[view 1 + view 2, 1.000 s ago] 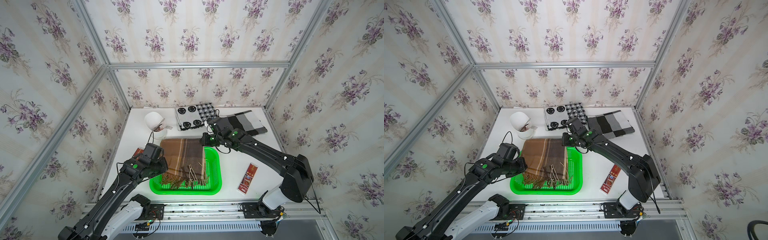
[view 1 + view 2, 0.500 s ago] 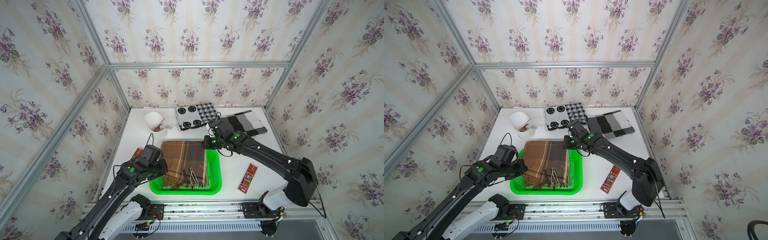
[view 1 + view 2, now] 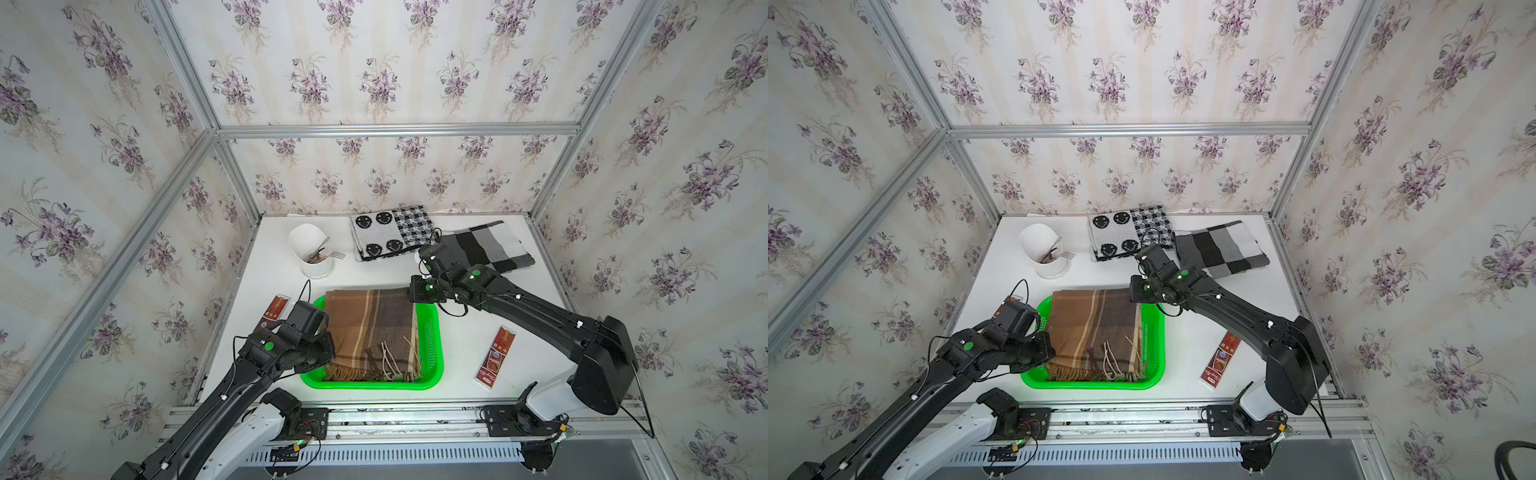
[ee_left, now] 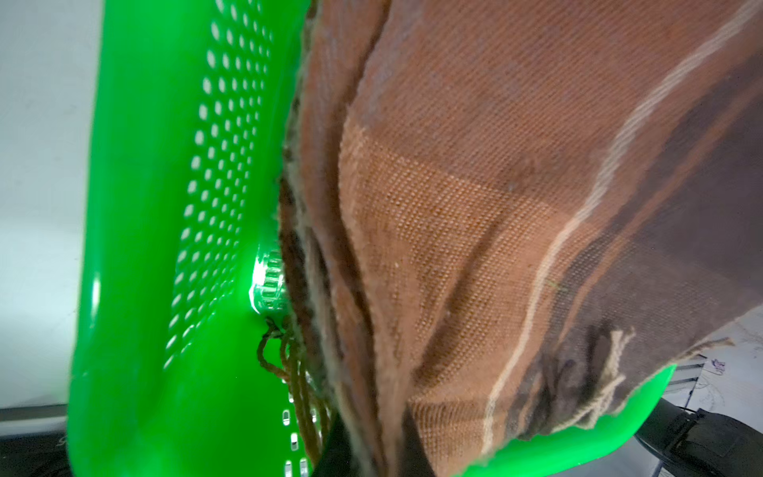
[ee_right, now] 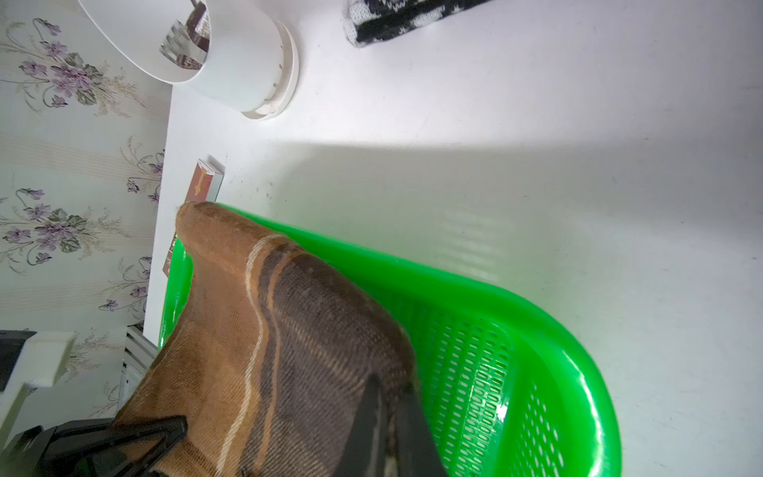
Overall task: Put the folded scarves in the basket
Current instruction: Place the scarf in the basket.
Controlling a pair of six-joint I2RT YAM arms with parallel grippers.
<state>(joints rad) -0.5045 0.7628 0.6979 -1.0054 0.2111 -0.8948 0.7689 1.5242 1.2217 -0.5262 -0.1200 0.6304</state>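
Left gripper (image 3: 330,359), at the basket's (image 3: 434,332) left wall, and right gripper (image 3: 409,291), above its far rim, are both pinching the folded scarf (image 3: 370,332). Fringed end is lying inside; far edge is overhanging. Left to do: lower, release.

the folded scarf (image 3: 365,324) spreads over the basket (image 3: 431,345), a cup (image 3: 309,249) behind it and a packet (image 3: 496,357) to its right.

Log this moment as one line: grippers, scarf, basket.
left gripper: shut on scarf | right gripper: shut on scarf | scarf: over basket, far edge above rim
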